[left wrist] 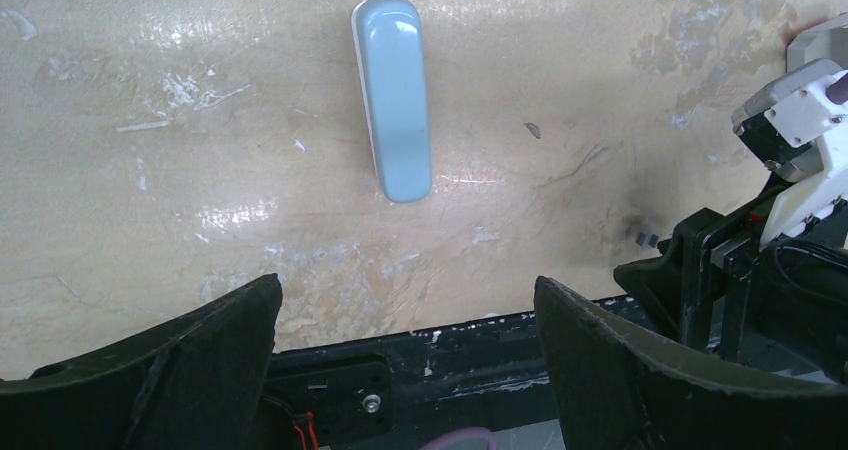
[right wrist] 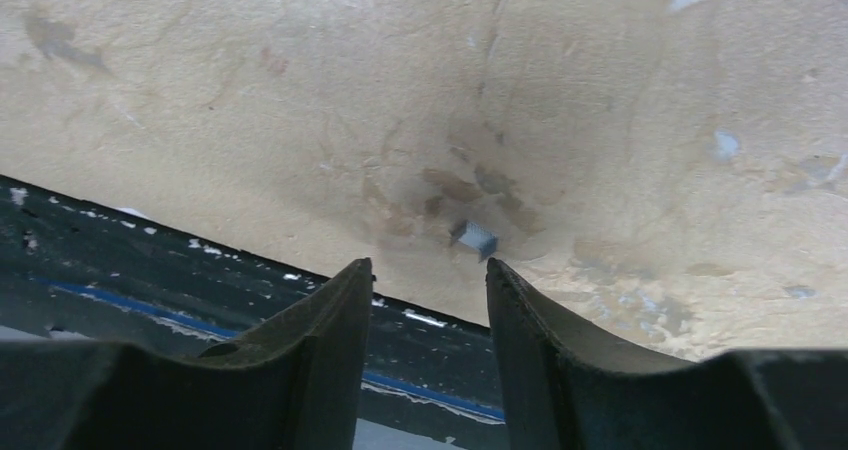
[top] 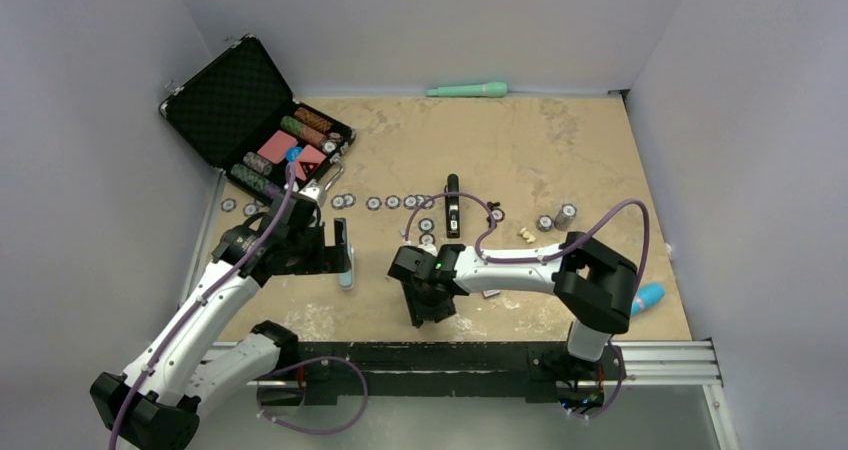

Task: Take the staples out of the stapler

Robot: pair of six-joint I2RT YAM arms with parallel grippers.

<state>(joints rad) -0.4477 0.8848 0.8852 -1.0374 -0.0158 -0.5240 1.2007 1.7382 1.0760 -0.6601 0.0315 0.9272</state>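
The slim black stapler lies mid-table, pointing away, with no gripper touching it. A tiny silver strip of staples rests on the table near the front edge, just beyond the fingertips of my right gripper. That gripper's jaws stand partly apart with nothing between them. The left wrist view also catches the staples beside the right gripper's black fingers. My right gripper hangs low over the near edge. My left gripper is wide open and empty above the table; in its own view the left gripper holds nothing.
A pale blue bar lies just beyond the left fingers. An open black chip case stands back left, with a row of poker chips across the middle. A cream lump and a green tube lie farther off. The black rail runs along the near edge.
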